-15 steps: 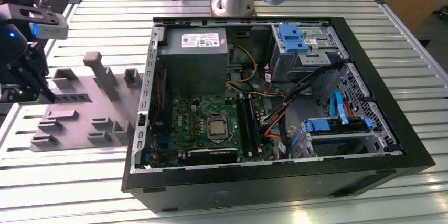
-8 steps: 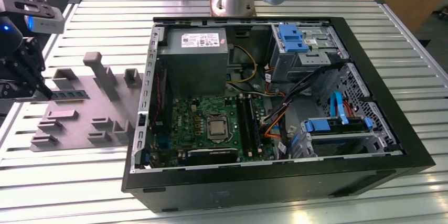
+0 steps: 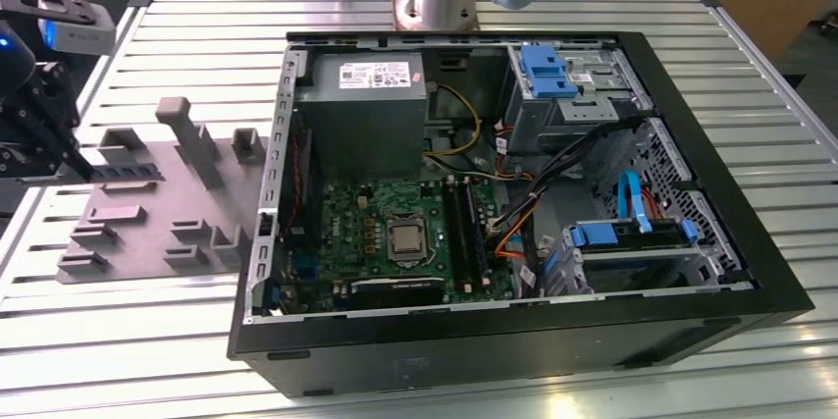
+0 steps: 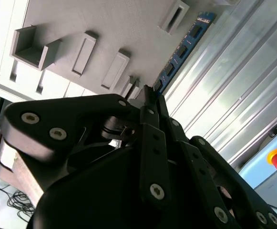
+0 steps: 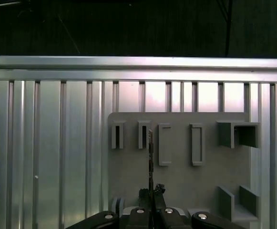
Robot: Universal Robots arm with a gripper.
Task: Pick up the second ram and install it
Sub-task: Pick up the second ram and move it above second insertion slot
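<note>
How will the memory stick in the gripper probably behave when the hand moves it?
Probably stiff and light: the memory stick is a thin flat board. The gripper holds it by one end above the grey holder, so a sideways push could turn it in the grip. Its chips look exposed, so likely fragile.

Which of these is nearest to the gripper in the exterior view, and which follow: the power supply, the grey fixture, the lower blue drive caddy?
1. Grey fixture: right at the gripper, which holds the second ram.
2. Power supply: inside the case, toward the exterior view's left.
3. Lower blue drive caddy: inside the case, toward the exterior view's right.
</note>
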